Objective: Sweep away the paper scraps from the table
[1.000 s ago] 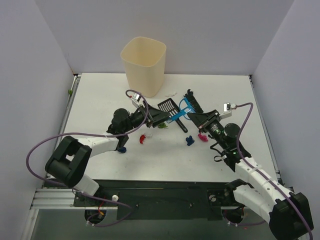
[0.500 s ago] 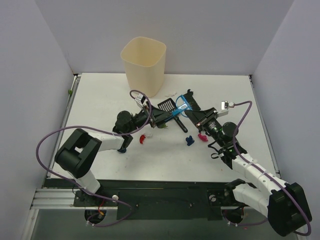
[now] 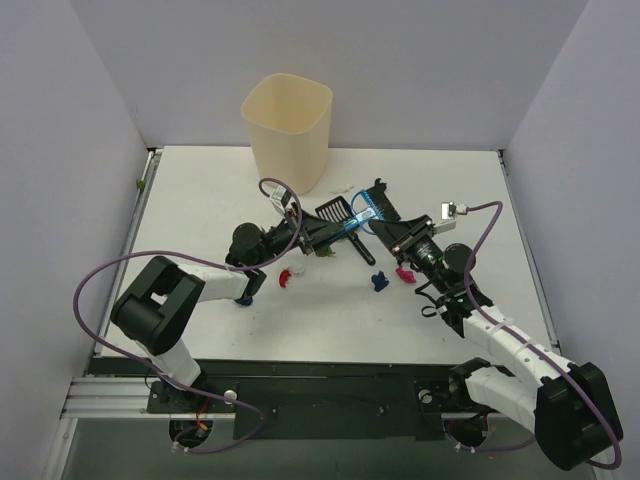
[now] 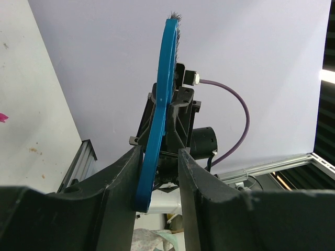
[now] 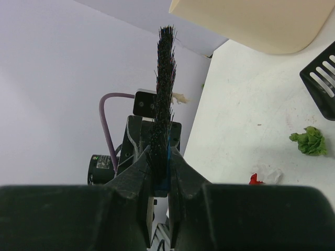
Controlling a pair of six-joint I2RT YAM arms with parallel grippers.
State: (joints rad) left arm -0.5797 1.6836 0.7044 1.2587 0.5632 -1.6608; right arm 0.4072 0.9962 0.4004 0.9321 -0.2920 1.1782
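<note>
The right gripper is clamped shut on the small blue brush. In the right wrist view the black bristles stand straight up from between its fingers. The left gripper meets it from the opposite side. Its two fingers bracket the blue back of the brush, one lying against the plastic while a dark sliver shows at the other. Whether it actually grips the brush cannot be told.

From above, the two grippers come nose to nose over the middle of the table, with the brush raised between them. Just beside the left gripper's tip lies the black slotted scoop. Its head points toward the far side and its long handle runs back toward the near edge between the two arms.

The paper scraps lie loose on the white tabletop around the arms. A green scrap sits close under the left gripper, with a red scrap a little nearer the bases. A magenta scrap lies beside the right arm, and a blue scrap lies by the left forearm.

The cream bin stands upright at the far side of the table, well apart from the scraps.
</note>
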